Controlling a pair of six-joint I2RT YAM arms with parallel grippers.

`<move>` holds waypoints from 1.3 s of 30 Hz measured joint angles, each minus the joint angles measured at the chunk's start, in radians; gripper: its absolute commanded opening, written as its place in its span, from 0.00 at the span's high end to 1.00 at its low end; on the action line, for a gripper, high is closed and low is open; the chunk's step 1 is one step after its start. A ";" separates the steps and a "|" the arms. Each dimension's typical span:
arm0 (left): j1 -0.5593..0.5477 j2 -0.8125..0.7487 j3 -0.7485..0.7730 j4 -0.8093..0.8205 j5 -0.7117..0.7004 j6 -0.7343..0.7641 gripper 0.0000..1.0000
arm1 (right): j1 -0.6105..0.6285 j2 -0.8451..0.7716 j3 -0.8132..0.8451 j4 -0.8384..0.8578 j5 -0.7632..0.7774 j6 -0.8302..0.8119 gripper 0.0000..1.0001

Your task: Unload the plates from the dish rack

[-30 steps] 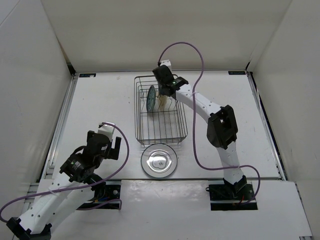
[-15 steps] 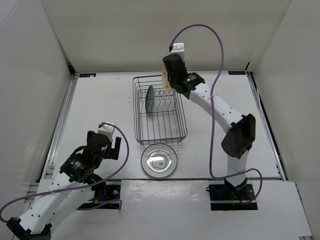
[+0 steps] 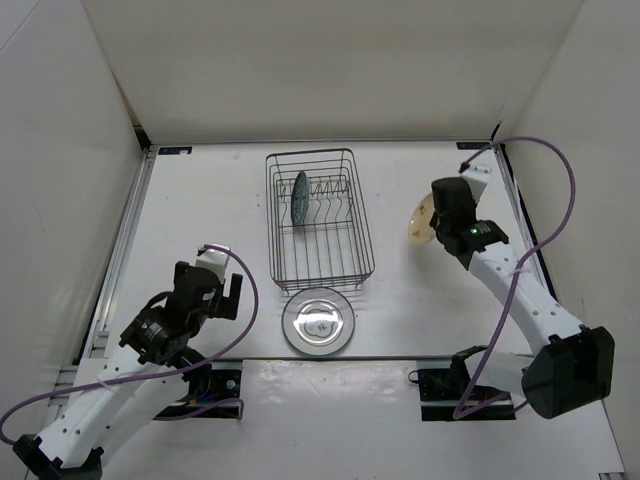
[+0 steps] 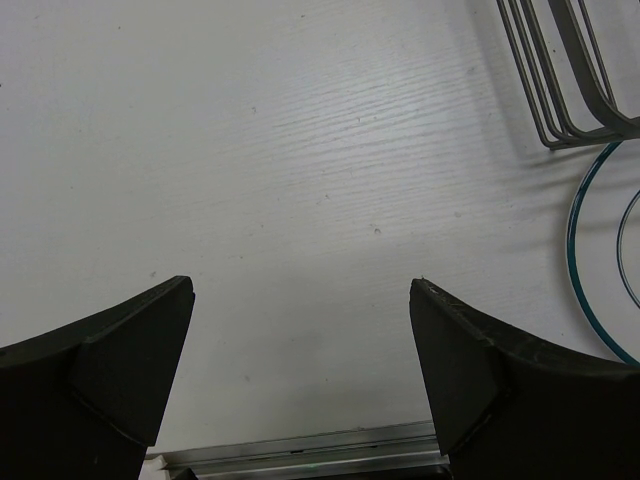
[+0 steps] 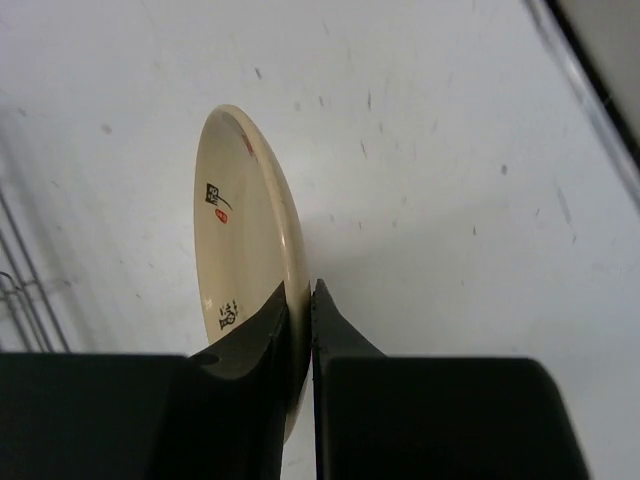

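Cream plate [image 3: 421, 219] moved out of dish rack [image 3: 320, 255], right jaws pinching; left jaws spread.

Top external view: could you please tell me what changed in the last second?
The right gripper, shut on the cream plate, lifted it out of the dish rack and carried it rightward. The teal plate in the rack, the white plate and the left gripper stayed put.
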 measured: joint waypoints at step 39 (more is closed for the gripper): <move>0.000 0.055 0.000 0.000 0.000 0.000 0.00 | -0.203 -0.055 -0.465 0.036 -0.462 0.249 0.47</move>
